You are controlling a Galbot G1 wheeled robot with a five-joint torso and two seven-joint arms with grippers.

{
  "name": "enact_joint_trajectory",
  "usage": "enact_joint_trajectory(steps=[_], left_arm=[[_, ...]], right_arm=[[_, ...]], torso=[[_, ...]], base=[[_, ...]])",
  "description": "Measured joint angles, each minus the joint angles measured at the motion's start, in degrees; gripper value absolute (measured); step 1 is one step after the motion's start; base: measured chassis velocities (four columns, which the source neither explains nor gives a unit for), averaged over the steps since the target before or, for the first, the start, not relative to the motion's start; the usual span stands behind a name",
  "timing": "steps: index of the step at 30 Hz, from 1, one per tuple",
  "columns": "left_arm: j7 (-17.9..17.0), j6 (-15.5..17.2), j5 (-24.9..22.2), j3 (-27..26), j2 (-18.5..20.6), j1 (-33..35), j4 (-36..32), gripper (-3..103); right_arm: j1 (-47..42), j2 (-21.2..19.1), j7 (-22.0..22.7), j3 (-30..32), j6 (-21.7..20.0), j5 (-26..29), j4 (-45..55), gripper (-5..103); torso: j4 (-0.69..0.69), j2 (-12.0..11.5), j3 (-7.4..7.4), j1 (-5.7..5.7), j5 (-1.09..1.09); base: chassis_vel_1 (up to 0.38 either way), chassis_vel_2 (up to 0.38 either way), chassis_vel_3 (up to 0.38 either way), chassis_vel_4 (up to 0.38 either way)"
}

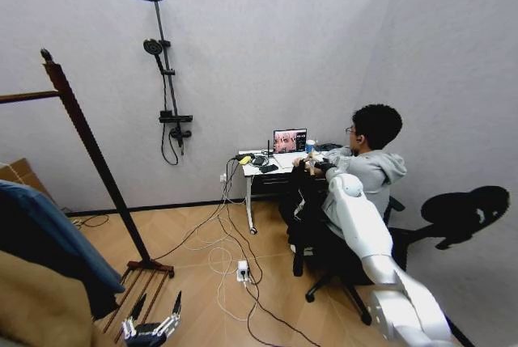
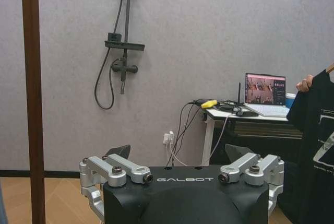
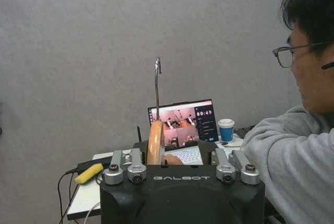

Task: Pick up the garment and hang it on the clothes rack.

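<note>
- Right pincer (image 3: 180, 158) of mine is reaching out toward the desk (image 1: 279, 165) by the far wall, with its arm stretched across the right side of the head view.
- Its fingers are sitting to either side of the light wooden hanger (image 3: 155, 143), which is standing edge-on between them with its metal hook (image 3: 157, 85) pointing straight up. I cannot tell whether the fingers are actually gripping the hanger.
- A person's hand (image 3: 171, 159) is showing just behind the hanger, at its base.
- I am seeing the garment (image 2: 313, 145), a black T-shirt, in the left wrist view, hanging down in front of the desk beside the seated person. A hand (image 2: 304, 84) is touching its upper edge there.
- In the head view the garment (image 1: 306, 193) is a dark shape between the right arm's far end and the desk.
- My left pincer (image 1: 154, 323) is pointing level well off the floor, spread wide and holding nothing, close to the clothes rack (image 1: 89, 145).
- The rack is standing at the left, well apart from the garment, with its knob-topped upright leaning across the head view and its slatted foot shelf (image 1: 142, 286) on the wooden floor.
- A laptop (image 3: 183, 125), a blue cup (image 3: 226, 130) and a yellow object (image 3: 88, 173) are sitting on the desk.
</note>
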Motion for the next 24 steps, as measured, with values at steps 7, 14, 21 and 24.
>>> enact_joint_trajectory(steps=[7, 14, 21, 24], left_arm=[[0.0, 0.0, 0.0, 0.0, 0.0, 0.0, 0.0, 100], [0.0, 0.0, 0.0, 0.0, 0.0, 0.0, 0.0, 100], [0.0, 0.0, 0.0, 0.0, 0.0, 0.0, 0.0, 100], [0.0, 0.0, 0.0, 0.0, 0.0, 0.0, 0.0, 100]], right_arm=[[-0.3, 0.0, -1.5, 0.1, 0.8, 0.0, 0.0, 29], [-2.1, 0.3, -0.6, -0.1, 0.8, 0.0, 2.8, 10], [-7.3, -0.1, 2.1, -0.1, -0.6, 0.6, 12.6, 10], [-12.4, -1.2, 4.1, 0.2, -2.1, 2.2, 20.9, 10]], torso=[[0.01, 0.0, 0.0, 0.0, 0.0], [-0.01, 0.0, 0.0, 0.0, 0.0], [0.02, 0.0, 0.0, 0.01, 0.0], [0.02, 0.0, 0.0, 0.0, -0.01]], base=[[0.0, 0.0, 0.0, 0.0], [0.0, 0.0, 0.0, 0.0], [0.0, 0.0, 0.0, 0.0], [0.0, 0.0, 0.0, 0.0]])
